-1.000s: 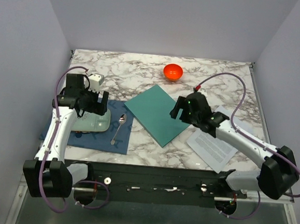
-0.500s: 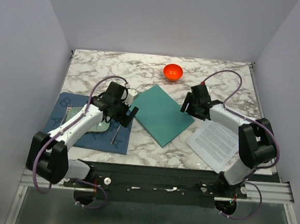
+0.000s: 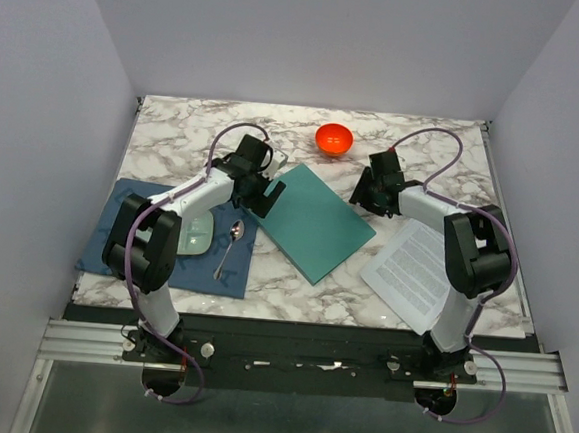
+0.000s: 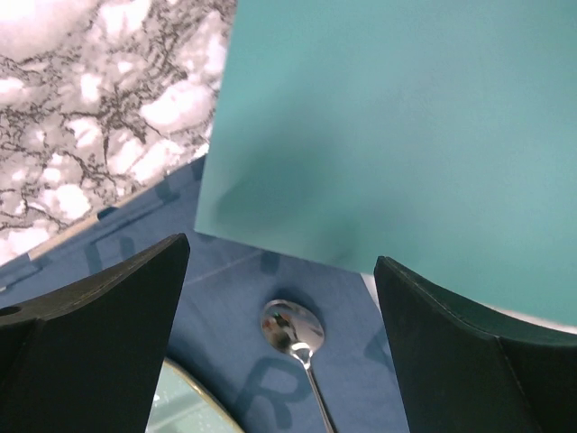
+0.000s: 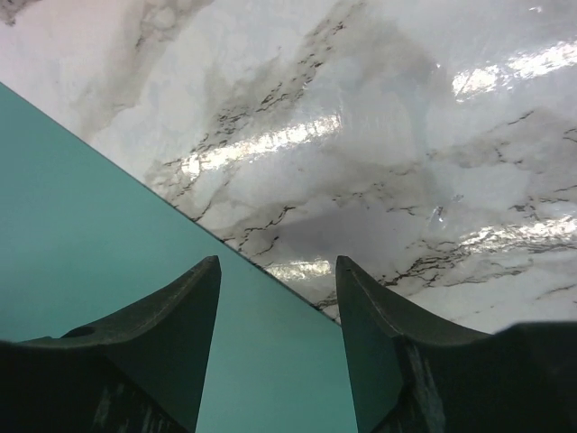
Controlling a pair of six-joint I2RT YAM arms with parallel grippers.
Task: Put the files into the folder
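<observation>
The teal-green folder (image 3: pixel 311 221) lies shut and flat in the middle of the marble table. It also shows in the left wrist view (image 4: pixel 406 126) and the right wrist view (image 5: pixel 90 253). The files (image 3: pixel 411 271) are a printed white sheet lying at the right, clear of the folder. My left gripper (image 3: pixel 264 194) is open over the folder's left corner (image 4: pixel 281 262). My right gripper (image 3: pixel 363 194) is open over the folder's right edge (image 5: pixel 278 271). Neither holds anything.
A dark blue cloth mat (image 3: pixel 165 267) at the left carries a pale mint plate (image 3: pixel 196 237) and a spoon (image 3: pixel 229 247), which also shows in the left wrist view (image 4: pixel 293 329). An orange bowl (image 3: pixel 334 138) stands at the back. Walls close in on three sides.
My left gripper has moved right from over the plate to the folder's left corner. My right gripper has moved down to the folder's right edge.
</observation>
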